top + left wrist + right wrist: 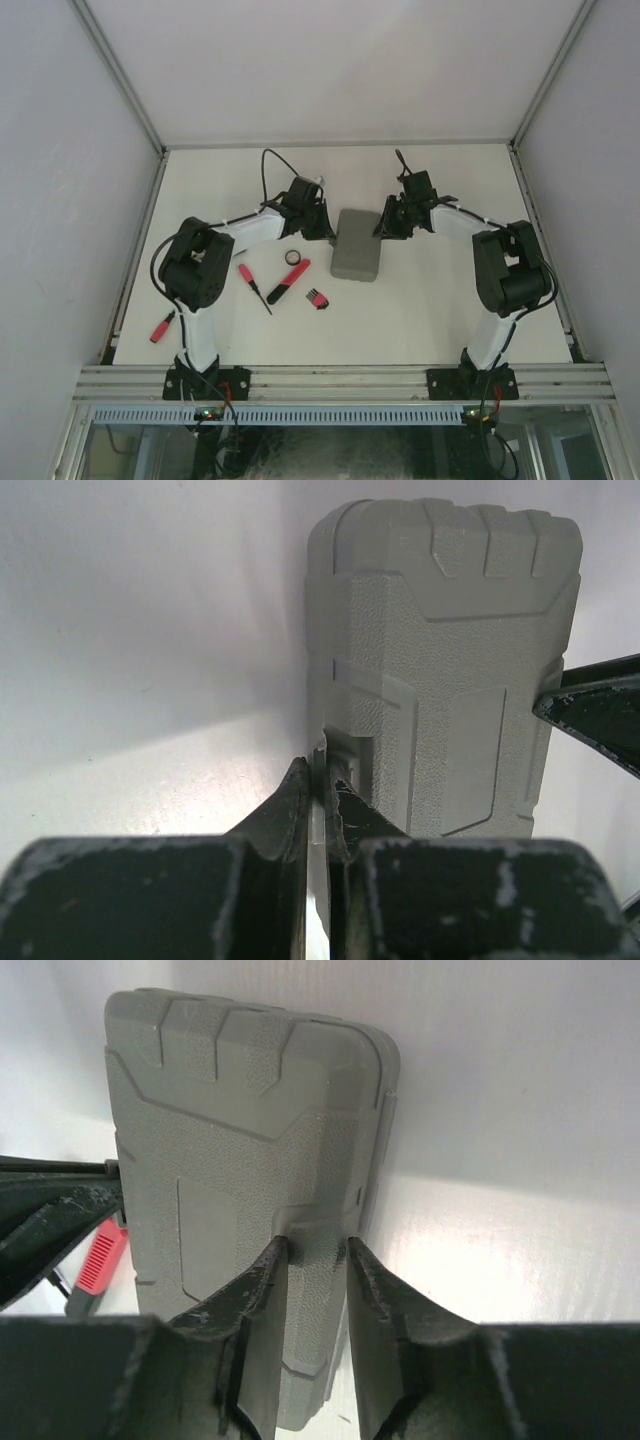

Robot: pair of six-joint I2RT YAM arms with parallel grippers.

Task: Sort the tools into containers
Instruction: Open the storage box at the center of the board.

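Nothing sorted yet: the grey case [357, 258] sits closed mid-table [450, 300]. All five tools lie loose to its left: pliers [162, 326], screwdriver [250, 283], longer red-black tool [288, 281], black ring [293, 258] and hex key set [318, 297]. Left gripper [322, 780] is pinched tight on a thin tab at the case's left edge, and right gripper [315, 1250] looks clamped on the latch on the opposite edge. My read is they're on the opening step, with every placement left to do.

You're in a lab test cell: white desk [430, 310] boxed by plain white panels [330, 70] left, right and far, aluminium rail [350, 383] at the near edge.
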